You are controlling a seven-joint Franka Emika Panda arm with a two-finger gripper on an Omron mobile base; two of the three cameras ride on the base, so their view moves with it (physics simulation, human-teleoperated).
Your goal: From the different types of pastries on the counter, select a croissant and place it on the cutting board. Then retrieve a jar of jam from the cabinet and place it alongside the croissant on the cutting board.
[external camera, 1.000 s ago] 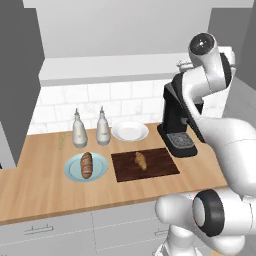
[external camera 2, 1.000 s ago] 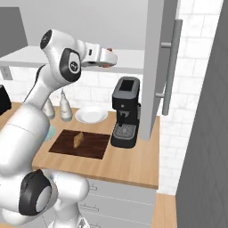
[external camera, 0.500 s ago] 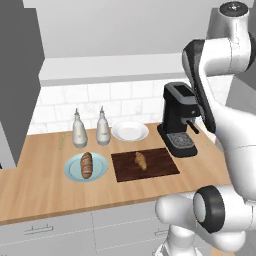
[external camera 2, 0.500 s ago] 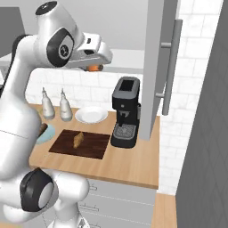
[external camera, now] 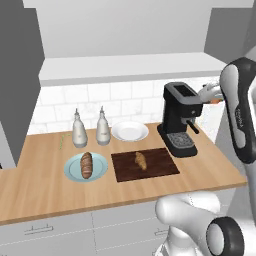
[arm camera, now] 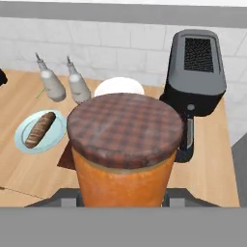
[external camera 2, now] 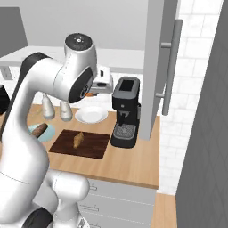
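Orange jar of jam (arm camera: 124, 164) — brown-checked lid

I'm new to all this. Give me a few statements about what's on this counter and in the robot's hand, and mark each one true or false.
1. The croissant lies on the cutting board. True.
2. The gripper is empty. False: it holds the jam jar, seen close up in the hand view.
3. The dark loaf sits on the white plate. False: it sits on the pale blue plate; the white one has nothing on it.
4. Two bottles stand behind the blue plate, near the tiled wall. True.
5. The coffee machine stands left of the cutting board. False: it stands to its right.
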